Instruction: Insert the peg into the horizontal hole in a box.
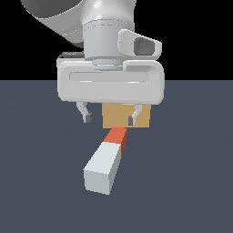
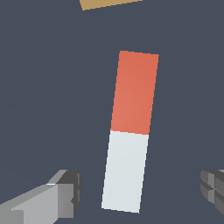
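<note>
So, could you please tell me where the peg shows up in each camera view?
Exterior view: the peg lies on the floor below the open tool, orange end toward the box.
Wrist view: the peg runs lengthwise through the middle.
Shared landmark: the box beyond the orange end.

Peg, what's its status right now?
Gripper open, above the floor. Peg lying flat, ungripped, orange end toward box. Nothing between them.

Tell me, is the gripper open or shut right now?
Open. The gripper hangs above the peg with fingers spread wide and nothing between them; the peg lies flat on the floor.
</note>
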`<state>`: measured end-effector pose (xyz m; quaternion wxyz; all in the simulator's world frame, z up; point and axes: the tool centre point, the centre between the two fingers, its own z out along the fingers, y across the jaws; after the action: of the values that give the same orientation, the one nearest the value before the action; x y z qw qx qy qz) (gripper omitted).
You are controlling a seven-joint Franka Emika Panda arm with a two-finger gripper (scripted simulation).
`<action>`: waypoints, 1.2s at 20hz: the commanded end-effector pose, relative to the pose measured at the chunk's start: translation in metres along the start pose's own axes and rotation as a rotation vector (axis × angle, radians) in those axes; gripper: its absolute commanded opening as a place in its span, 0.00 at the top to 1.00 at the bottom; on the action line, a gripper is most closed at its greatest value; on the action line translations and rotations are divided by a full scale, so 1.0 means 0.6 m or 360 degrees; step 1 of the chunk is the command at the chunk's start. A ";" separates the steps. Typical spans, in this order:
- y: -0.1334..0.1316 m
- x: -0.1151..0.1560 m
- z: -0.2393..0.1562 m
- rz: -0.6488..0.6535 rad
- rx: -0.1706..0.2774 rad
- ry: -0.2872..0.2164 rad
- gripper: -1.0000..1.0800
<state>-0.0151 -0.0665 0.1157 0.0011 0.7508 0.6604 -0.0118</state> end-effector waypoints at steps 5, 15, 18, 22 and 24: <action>-0.007 -0.040 0.056 0.0151 -0.0017 0.0022 0.04; -0.009 -0.049 0.073 0.0192 -0.0021 0.0032 0.04; -0.009 -0.049 0.073 0.0191 -0.0020 0.0032 0.04; -0.009 -0.049 0.082 0.0191 -0.0020 0.0032 0.04; -0.009 -0.049 0.092 0.0190 -0.0020 0.0032 0.04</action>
<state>-0.0246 -0.0960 0.0657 0.0005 0.7891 0.6143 0.0004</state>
